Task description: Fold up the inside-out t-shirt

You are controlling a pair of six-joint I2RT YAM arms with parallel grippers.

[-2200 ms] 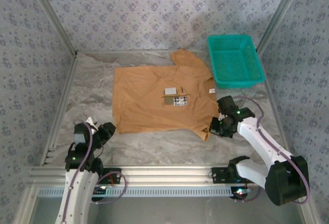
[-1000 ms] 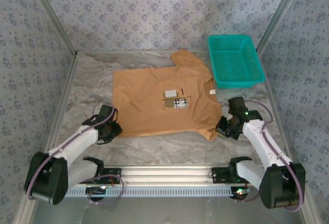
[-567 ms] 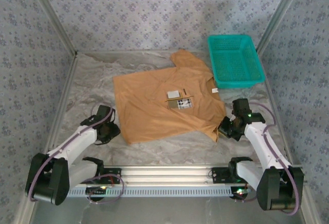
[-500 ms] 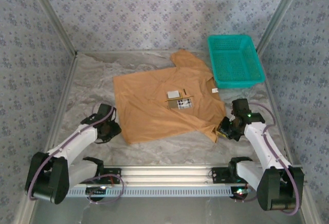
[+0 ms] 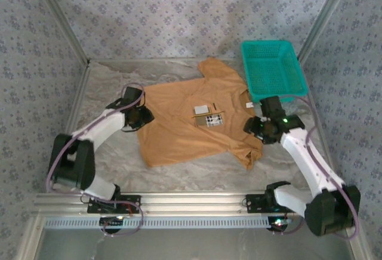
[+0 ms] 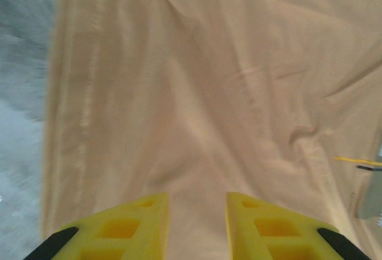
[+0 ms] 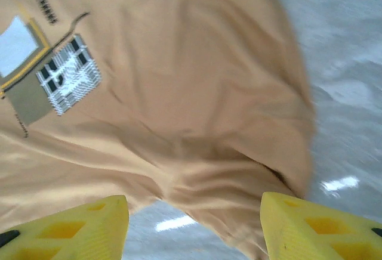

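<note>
Surface: wrinkled sheet along near edge. Inside-out t-shirt lies flat mid-surface, near right corner rumpled. Right claw spread wide over right side. Left claw narrowly parted, pinching nothing, over left edge. Likely flanking cloth for two-sided fold. Teal basket far right, near sleeve.

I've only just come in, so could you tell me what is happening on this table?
Two robot arms are working on a tan t-shirt spread on the table. The left claw is over the shirt's left edge and the right claw over its right edge. Both are open, with cloth lying beneath them. The shirt is rumpled and not yet folded. A teal basket stands at the far right.
</note>
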